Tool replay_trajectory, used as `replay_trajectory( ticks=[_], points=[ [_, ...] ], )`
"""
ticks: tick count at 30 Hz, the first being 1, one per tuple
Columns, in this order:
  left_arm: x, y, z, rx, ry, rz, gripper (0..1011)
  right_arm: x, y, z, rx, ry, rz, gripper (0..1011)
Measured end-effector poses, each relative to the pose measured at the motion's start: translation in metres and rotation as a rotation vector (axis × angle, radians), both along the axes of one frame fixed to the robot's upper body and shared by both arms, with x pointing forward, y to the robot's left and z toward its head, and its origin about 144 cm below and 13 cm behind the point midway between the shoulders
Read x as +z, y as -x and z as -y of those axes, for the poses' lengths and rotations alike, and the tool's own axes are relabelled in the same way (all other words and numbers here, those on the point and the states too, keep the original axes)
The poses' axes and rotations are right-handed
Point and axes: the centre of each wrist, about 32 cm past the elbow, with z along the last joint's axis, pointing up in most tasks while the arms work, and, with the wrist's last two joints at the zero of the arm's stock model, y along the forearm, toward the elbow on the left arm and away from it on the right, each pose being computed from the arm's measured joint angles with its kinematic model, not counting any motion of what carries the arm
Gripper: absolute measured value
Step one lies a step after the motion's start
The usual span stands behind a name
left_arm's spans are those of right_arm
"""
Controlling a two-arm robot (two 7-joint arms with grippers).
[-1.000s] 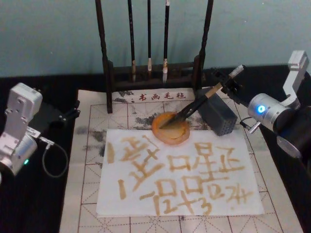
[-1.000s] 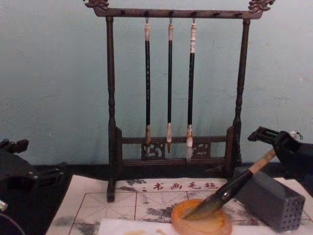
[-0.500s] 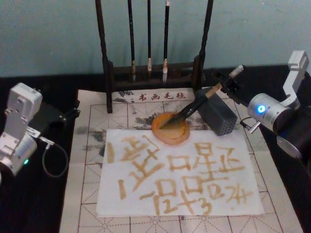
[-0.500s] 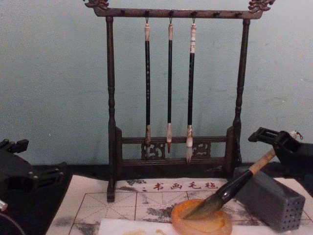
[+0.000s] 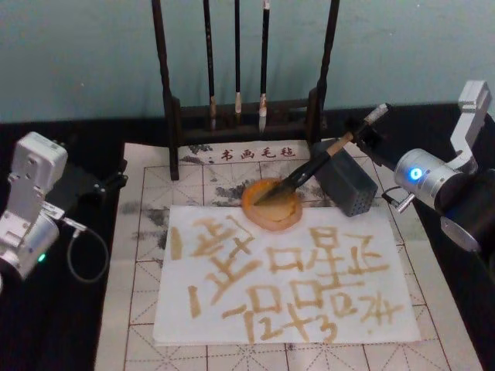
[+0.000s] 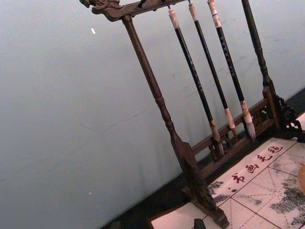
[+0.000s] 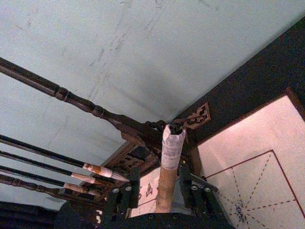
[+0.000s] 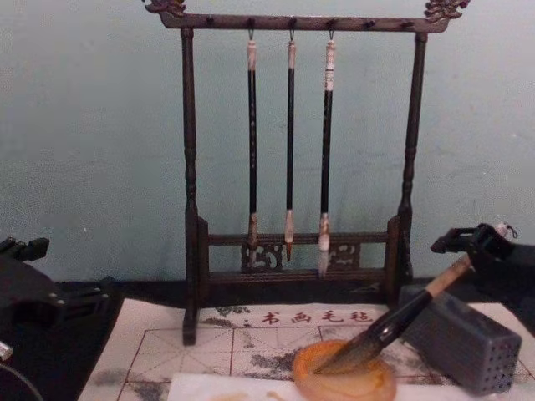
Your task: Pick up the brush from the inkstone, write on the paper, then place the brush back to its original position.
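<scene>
1 brush (image 5: 309, 168), 1 inkstone (image 5: 271, 226), 1 paper (image 5: 179, 323), 3 hung brushes (image 8: 290, 142) | right hand (image 5: 365, 133) around brush handle, grip: cannot tell | left hand (image 5: 116, 179) parked left

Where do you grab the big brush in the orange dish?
Grip the thick bamboo-handled brush on its tan upper handle, coming from the robot's right: its bristles sit in the round orange dish and the handle slopes up that way.

head cam high, tilted down at brush rack (image 5: 240, 117) and mat (image 5: 143, 325) before it, chest cam low, level, rack head-on, left wrist tilted, close off rack's left, right wrist looking up from rack's right, all share rack
</scene>
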Motion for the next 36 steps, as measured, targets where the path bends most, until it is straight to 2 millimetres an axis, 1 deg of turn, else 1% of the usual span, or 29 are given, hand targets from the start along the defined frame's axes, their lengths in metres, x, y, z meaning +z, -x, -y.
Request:
replay_trajectory(
  ticks=[1,3,5,6,7,10,13,25,33,36],
  points=[
    [0.000,0.000,0.000,0.000,0.000,0.000,1001,0.000,0.000,0.000,0.000,0.000,0.000,516],
    [0.000,0.000,0.000,0.000,0.000,0.000,1001,0.000,0.000,0.000,0.000,0.000,0.000,457],
    [0.000,0.000,0.000,0.000,0.000,0.000,1001,0.000,0.000,0.000,0.000,0.000,0.000,371],
    [0.000,0.000,0.000,0.000,0.000,0.000,1001,0.000,0.000,0.000,0.000,0.000,0.000,371],
    [0.000,0.000,0.000,0.000,0.000,0.000,1001,0.000,0.000,0.000,0.000,0.000,0.000,349],
    [0.000,0.000,0.000,0.000,0.000,0.000,1001,0.000,0.000,0.000,0.000,0.001,0.000,231],
    [0.000,0.000,0.000,0.000,0.000,0.000,1001,0.000,0.000,0.000,0.000,0.001,0.000,182],
    [0.000,0.000,0.000,0.000,0.000,0.000,1001,0.000,0.000,0.000,0.001,0.003,0.004,179],
    [0.000,0.000,0.000,0.000,0.000,0.000,1001,0.007,0.002,0.001,0.009,0.009,0.059,179],
    [0.000,0.000,0.000,0.000,0.000,0.000,1001,0.011,0.006,0.002,0.022,0.023,0.104,179]
  ],
)
